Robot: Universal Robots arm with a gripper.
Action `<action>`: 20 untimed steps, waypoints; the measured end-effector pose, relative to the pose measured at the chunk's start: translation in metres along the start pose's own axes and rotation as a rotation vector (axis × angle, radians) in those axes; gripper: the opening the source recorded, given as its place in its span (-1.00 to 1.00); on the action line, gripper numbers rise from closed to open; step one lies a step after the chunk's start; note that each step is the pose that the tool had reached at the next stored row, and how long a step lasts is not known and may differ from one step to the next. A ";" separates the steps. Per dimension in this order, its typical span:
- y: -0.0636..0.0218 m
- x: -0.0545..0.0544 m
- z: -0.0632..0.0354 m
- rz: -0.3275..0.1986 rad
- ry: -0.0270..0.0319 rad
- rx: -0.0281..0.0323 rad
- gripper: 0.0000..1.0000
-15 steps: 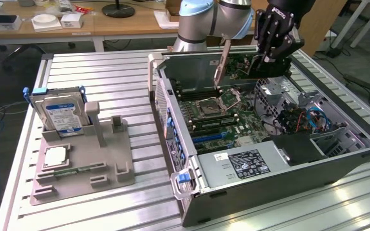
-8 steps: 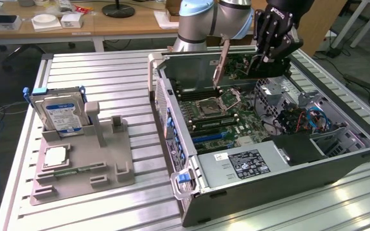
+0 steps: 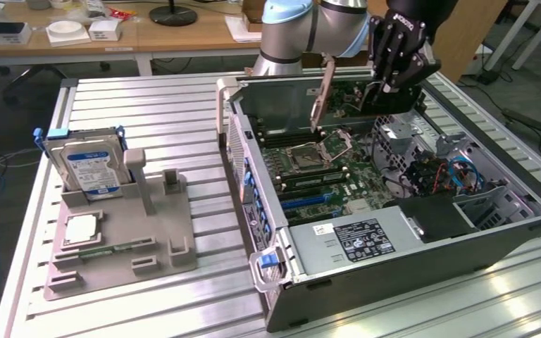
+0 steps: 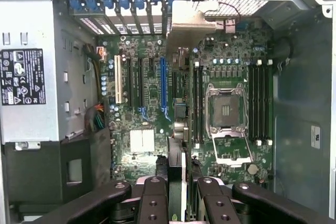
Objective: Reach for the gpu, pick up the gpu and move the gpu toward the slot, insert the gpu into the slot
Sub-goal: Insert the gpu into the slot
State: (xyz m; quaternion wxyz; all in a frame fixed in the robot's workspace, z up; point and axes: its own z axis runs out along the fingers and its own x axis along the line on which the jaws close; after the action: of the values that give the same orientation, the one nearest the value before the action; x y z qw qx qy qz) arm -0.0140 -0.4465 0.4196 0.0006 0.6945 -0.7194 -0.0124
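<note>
Exterior view is showing the arm's gripper (image 3: 383,95) hanging over the open computer case (image 3: 496,232), at about one o'clock in the scene. It is clenching the gpu (image 3: 324,91), whose metal bracket is standing nearly upright above the motherboard (image 3: 346,176). Looking through the wrist view, both fingers (image 4: 153,198) are pinching the card edge-on, and it is hovering over the board between the blue slot (image 4: 163,85) and the processor socket (image 4: 227,109). Over at nine o'clock, the hard drive (image 3: 87,165) is standing in a grey holder (image 3: 158,232), well apart from the case
</note>
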 end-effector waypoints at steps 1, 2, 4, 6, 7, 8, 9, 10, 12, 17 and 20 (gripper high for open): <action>0.0000 0.000 0.0011 -0.009 -0.0013 -0.0002 -0.47; 0.0000 0.000 0.0023 -0.020 -0.0025 -0.0004 -0.47; -0.0001 0.000 0.0046 -0.042 -0.0024 -0.0009 -0.47; 0.0011 0.000 0.0064 -0.044 0.0016 -0.0008 -0.47; 0.0031 0.000 0.0076 -0.044 0.0018 -0.0005 -0.47; 0.0064 0.000 0.0089 -0.044 0.0017 0.0006 -0.47; 0.0099 0.000 0.0106 -0.044 0.0019 0.0014 -0.47; 0.0120 0.000 0.0124 -0.044 0.0018 0.0019 -0.47; 0.0133 0.000 0.0150 -0.044 0.0008 0.0037 -0.47; 0.0149 0.000 0.0229 -0.044 0.0007 0.0082 -0.47; 0.0172 -0.001 0.0273 -0.044 0.0021 0.0121 -0.47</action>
State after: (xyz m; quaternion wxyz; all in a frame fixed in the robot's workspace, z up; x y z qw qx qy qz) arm -0.0317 -0.4446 0.3926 -0.0031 0.7103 -0.7038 -0.0073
